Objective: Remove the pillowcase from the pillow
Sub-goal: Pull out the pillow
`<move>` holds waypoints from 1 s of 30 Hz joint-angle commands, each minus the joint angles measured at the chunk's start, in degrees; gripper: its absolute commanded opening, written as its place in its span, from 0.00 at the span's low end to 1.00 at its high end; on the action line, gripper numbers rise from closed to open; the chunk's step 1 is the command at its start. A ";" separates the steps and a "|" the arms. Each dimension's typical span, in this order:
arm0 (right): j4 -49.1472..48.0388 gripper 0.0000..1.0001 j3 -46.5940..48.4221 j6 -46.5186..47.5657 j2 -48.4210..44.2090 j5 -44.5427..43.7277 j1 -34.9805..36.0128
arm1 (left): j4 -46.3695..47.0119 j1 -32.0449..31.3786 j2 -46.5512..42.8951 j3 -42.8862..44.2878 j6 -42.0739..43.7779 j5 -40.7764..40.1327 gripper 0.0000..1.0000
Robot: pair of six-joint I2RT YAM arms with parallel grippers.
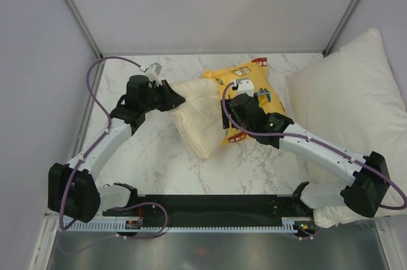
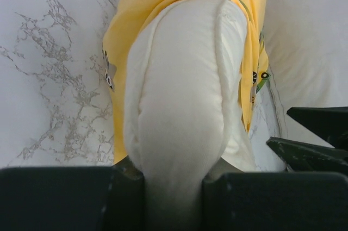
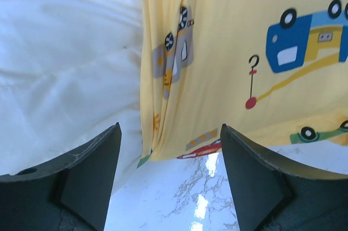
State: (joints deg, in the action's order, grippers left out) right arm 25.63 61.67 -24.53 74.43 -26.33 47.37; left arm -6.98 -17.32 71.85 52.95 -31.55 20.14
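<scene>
The cream pillow (image 1: 197,114) lies mid-table, its far end still inside the yellow car-print pillowcase (image 1: 249,79). My left gripper (image 1: 176,100) is shut on the pillow's bare left corner. In the left wrist view the pillow (image 2: 185,95) bulges out between the jaws of that gripper (image 2: 174,198), and the pillowcase (image 2: 122,41) wraps its far part. My right gripper (image 1: 227,119) hovers open at the pillowcase's near edge. In the right wrist view its jaws (image 3: 169,155) stand wide over bare marble, with the pillowcase (image 3: 228,51) hem just beyond and the pillow (image 3: 65,51) to the left.
A much larger white pillow (image 1: 356,92) leans at the table's right side, close to the pillowcase. The marble tabletop (image 1: 152,149) is bounded by grey walls at the back and left. My right gripper's fingers (image 2: 315,138) show at the right of the left wrist view.
</scene>
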 commanded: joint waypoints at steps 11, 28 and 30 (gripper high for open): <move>-9.00 0.81 -3.75 -3.06 6.24 -10.32 1.76 | 3.91 0.97 -3.30 2.25 0.35 3.94 0.02; -29.75 0.25 -11.39 5.54 16.62 5.05 -2.20 | 4.87 2.91 1.79 2.95 1.40 6.23 0.02; -31.51 0.00 -11.75 7.13 16.27 7.07 -2.29 | 5.14 3.08 2.85 3.30 1.23 5.96 0.02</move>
State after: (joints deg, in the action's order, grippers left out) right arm -0.67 51.53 -21.41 89.73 -24.16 45.84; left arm -6.50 -14.55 74.11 53.19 -31.44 22.33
